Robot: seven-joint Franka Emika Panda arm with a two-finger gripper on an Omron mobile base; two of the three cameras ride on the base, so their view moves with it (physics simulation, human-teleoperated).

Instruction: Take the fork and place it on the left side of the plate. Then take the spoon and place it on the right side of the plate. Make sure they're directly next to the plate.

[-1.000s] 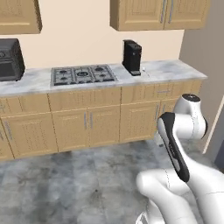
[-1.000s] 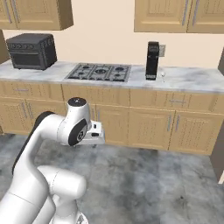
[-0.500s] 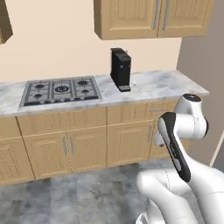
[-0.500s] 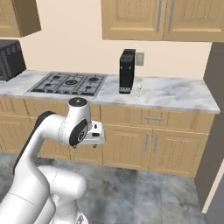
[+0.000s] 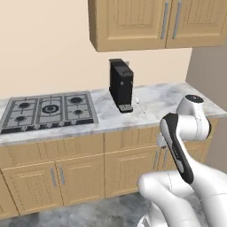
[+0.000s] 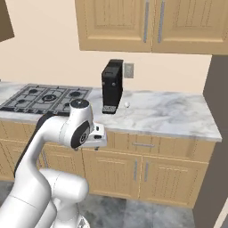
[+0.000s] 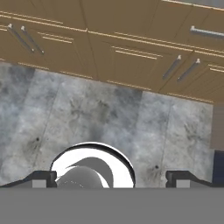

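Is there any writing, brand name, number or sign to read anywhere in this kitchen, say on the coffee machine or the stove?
None can be read.
Coffee machine: plain black, no brand or label visible.
Stove: knobs along the front edge, any markings too small to tell.
Wall outlet: blank plate.
Cabinets: bare wood and handles, no text.

base cams behind arm, both facing coffee machine [image 5: 121,85] on counter [image 6: 169,116], wrist cam down at floor [image 7: 131,118]

Small pale object [image 6: 126,105] beside coffee machine [image 6: 111,86] — unidentifiable.
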